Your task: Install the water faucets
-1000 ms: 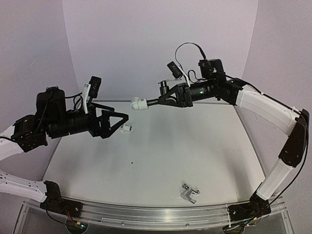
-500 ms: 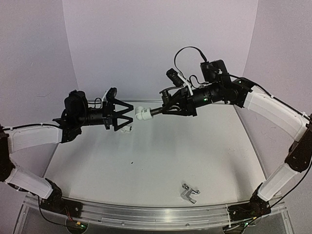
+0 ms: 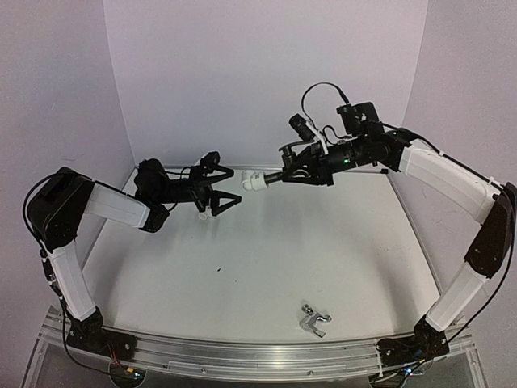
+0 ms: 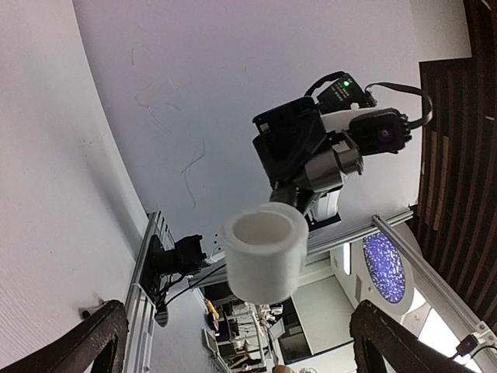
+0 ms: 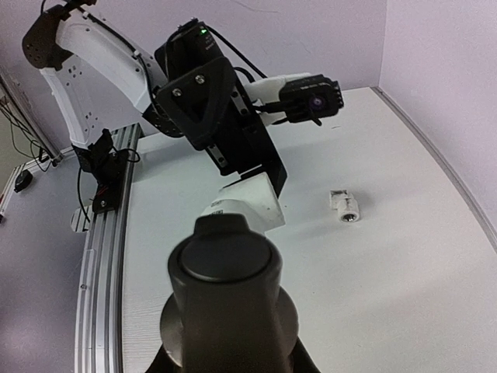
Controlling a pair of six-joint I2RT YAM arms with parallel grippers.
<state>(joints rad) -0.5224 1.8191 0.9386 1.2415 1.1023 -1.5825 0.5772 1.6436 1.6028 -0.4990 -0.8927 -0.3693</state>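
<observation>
The right tool (image 3: 284,173) pinches the dark faucet (image 5: 225,268) level, so its white fitting (image 3: 255,181) faces the left tool (image 3: 233,186), spread wide just beside it.

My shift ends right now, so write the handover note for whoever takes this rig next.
Left gripper: open, empty, facing the white fitting.
Right gripper: shut on the dark faucet, held in the air, that fitting on its end.
Chrome faucet: lying on the table, near edge, untouched.
Second white fitting: loose on the table.
Done: dark faucet picked up. Left: finish its joint, then the chrome faucet.
</observation>
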